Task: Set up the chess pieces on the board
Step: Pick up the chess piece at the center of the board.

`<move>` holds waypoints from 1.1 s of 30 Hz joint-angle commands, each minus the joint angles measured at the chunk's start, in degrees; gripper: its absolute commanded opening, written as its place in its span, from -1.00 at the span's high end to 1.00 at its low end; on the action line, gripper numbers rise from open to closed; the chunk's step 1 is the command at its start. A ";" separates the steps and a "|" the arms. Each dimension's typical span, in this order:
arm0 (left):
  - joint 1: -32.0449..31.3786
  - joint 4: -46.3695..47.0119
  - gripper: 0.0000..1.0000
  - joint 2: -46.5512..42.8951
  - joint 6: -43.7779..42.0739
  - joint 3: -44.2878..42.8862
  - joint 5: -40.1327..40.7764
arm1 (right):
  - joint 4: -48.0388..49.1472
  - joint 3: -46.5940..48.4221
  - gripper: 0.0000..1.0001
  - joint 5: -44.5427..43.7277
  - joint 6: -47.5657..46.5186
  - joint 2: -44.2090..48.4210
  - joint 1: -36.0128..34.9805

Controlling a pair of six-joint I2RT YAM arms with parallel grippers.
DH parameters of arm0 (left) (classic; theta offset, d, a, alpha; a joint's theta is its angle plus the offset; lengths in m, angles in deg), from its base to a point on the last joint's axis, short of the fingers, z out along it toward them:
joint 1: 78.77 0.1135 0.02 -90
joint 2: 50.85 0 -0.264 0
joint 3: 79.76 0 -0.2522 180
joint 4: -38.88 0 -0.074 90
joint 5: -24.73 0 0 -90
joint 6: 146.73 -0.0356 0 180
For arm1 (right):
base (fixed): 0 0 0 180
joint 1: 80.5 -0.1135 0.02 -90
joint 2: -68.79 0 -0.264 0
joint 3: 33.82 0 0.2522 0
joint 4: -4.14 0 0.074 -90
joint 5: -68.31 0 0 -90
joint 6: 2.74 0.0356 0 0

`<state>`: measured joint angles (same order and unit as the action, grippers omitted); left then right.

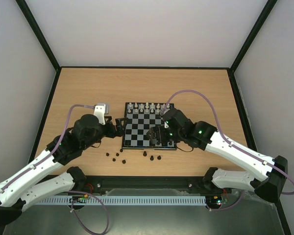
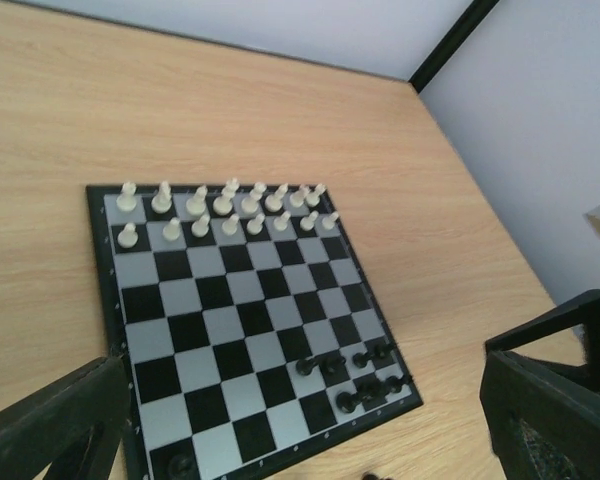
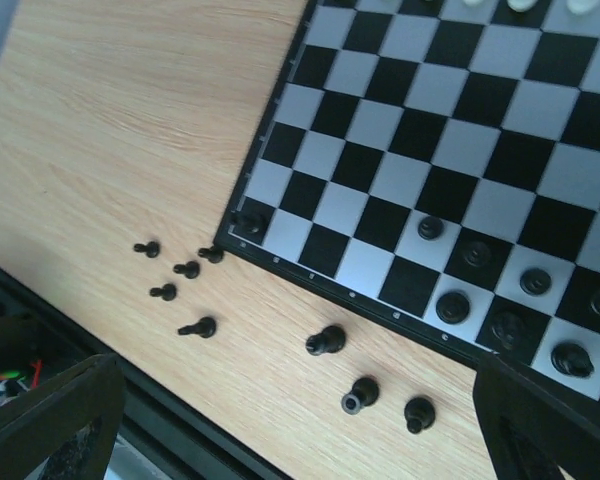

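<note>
The board (image 1: 137,128) lies mid-table; it also shows in the left wrist view (image 2: 230,330) and the right wrist view (image 3: 380,130). Several black chess pieces (image 3: 453,306) stand on its near-right squares (image 2: 365,385), and one (image 3: 248,222) on the near-left corner square. Several more black pieces lie loose on the table before the board: a small cluster (image 3: 187,269) to the left and three larger ones (image 3: 361,393); they also show in the top view (image 1: 116,155). My left gripper (image 1: 118,126) is open and empty at the board's left edge. My right gripper (image 1: 156,136) is open and empty above the near-right squares.
White pieces (image 1: 147,106) fill the board's two far rows, also seen in the left wrist view (image 2: 225,205). The table's near edge (image 3: 130,420) with a black rail lies just beyond the loose pieces. Grey walls enclose the table.
</note>
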<state>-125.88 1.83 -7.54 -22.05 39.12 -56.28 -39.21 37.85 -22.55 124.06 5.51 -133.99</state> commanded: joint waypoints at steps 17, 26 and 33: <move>0.61 -6.45 -0.98 -0.43 3.79 3.70 4.06 | -10.47 -6.14 -0.23 -13.74 4.28 -6.59 -9.64; 0.55 -7.73 -0.98 -2.45 4.00 3.64 6.20 | -12.04 -7.28 -0.09 -19.25 9.85 -10.91 -13.39; 0.53 -6.68 -0.98 -0.96 2.87 3.63 5.71 | -5.26 -9.91 0.22 -11.86 7.59 -11.92 -13.39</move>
<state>-125.67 -4.86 -9.17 -18.03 43.58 -51.03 -45.35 28.98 -36.43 131.53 -5.11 -146.97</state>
